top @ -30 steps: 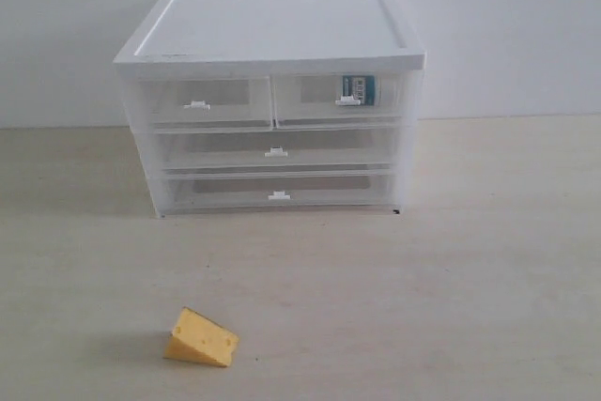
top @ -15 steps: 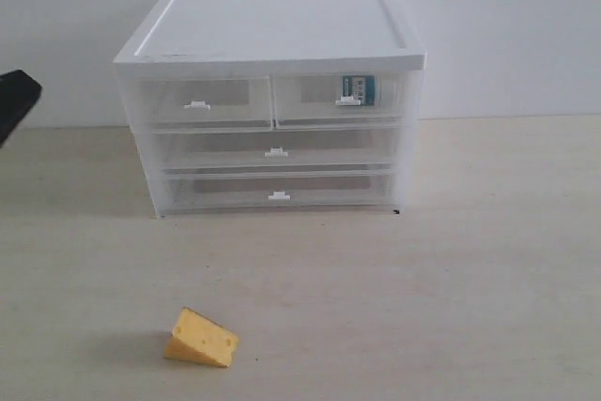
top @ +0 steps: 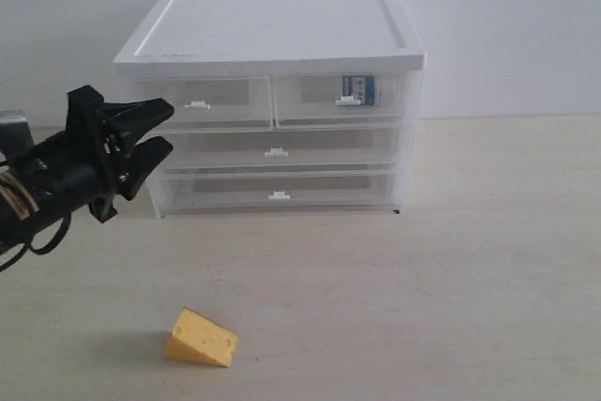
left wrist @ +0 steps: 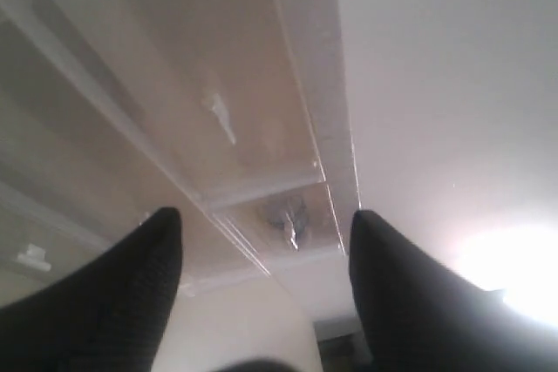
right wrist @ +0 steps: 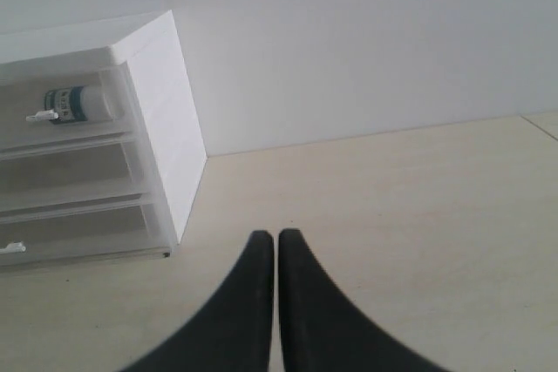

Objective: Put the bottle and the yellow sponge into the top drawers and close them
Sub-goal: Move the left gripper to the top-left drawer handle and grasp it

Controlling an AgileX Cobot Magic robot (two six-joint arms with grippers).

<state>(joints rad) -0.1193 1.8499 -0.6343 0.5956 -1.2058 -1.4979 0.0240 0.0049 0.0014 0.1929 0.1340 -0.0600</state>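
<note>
The yellow sponge [top: 201, 337] lies on the table at the front left, well in front of the cabinet [top: 272, 30]. Inside the right top drawer [top: 338, 100], which is pushed in, lies the bottle [top: 359, 89], and its teal label also shows in the right wrist view [right wrist: 73, 104]. The left top drawer [top: 202, 102] is pushed in too. My left gripper [top: 161, 129] hangs open and empty by the cabinet's left front corner, its tips level with that drawer [left wrist: 218, 119]. My right gripper [right wrist: 276, 236] is shut on nothing, high over bare table to the right of the cabinet.
Two full-width drawers [top: 274, 150] sit pushed in under the top pair. A pale wall [top: 507, 25] rises behind the cabinet. Bare tabletop [top: 451, 307] spreads in front and to the right.
My left arm has swung in from the left edge of the exterior view and now reaches the cabinet's left front corner. The sponge, bottle and drawers have not moved.
</note>
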